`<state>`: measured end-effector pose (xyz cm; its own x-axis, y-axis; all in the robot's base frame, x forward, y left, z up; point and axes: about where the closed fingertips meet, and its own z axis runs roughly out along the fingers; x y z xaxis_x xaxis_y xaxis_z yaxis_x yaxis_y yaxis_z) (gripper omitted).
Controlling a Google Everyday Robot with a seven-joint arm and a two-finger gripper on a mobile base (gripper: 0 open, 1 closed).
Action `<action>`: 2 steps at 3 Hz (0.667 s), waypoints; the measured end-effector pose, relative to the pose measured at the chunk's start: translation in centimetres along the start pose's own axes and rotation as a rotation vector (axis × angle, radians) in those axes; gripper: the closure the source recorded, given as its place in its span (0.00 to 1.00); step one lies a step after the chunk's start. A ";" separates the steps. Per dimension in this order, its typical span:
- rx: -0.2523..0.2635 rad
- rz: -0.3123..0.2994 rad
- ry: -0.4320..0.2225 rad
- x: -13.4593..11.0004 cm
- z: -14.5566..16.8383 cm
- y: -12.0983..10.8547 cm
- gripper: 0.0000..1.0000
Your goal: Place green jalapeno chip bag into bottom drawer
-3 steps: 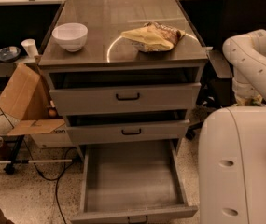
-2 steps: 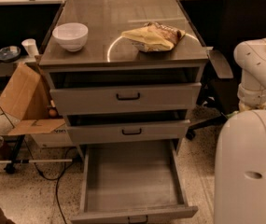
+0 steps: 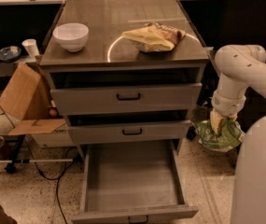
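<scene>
Beside the grey cabinet [image 3: 123, 62], bottom drawer [image 3: 132, 178] open, my pincer [image 3: 223, 121] has newly swung into view, clenched on the green jalapeno chip bag [image 3: 216, 136], which hangs crumpled, long axis sideways.

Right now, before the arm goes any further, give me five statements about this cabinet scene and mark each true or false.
1. The bottom drawer is pulled open and holds nothing. True.
2. The green jalapeno chip bag lies on the cabinet top. False: it hangs from the gripper, off to the right of the cabinet, level with the lower drawers.
3. The white bowl stands on the cabinet top, toward the picture's left. True.
4. The tan chip bag is in the middle drawer. False: it lies on the cabinet top, right of the bowl.
5. The gripper is above the open drawer. False: it is outside the drawer, beyond its right wall.
</scene>
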<state>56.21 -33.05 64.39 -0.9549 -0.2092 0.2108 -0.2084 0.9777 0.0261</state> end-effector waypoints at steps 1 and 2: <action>-0.115 -0.032 0.026 0.4 0.6 5.8 1.00; -0.116 -0.032 0.026 0.4 0.7 5.8 1.00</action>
<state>54.48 -27.48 63.98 -0.9420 -0.2415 0.2329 -0.2118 0.9664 0.1456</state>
